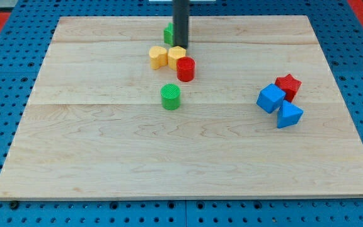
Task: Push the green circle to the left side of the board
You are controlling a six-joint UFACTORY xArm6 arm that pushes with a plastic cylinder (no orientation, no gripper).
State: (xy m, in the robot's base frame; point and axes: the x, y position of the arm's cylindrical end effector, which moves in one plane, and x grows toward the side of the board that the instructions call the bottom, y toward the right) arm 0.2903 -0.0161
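The green circle (171,96) stands a little above the board's middle, slightly to the view's left of centre. My rod comes down from the view's top and my tip (181,46) rests near the top edge, well above the green circle. The tip is just above a yellow block (177,55) and partly hides another green block (168,33) at its left. A yellow heart-like block (158,57) and a red cylinder (185,69) lie between the tip and the green circle.
A blue cube (270,98), a red star-shaped block (288,86) and a blue triangle block (288,115) cluster at the view's right. The wooden board (106,157) lies on a blue pegboard surface.
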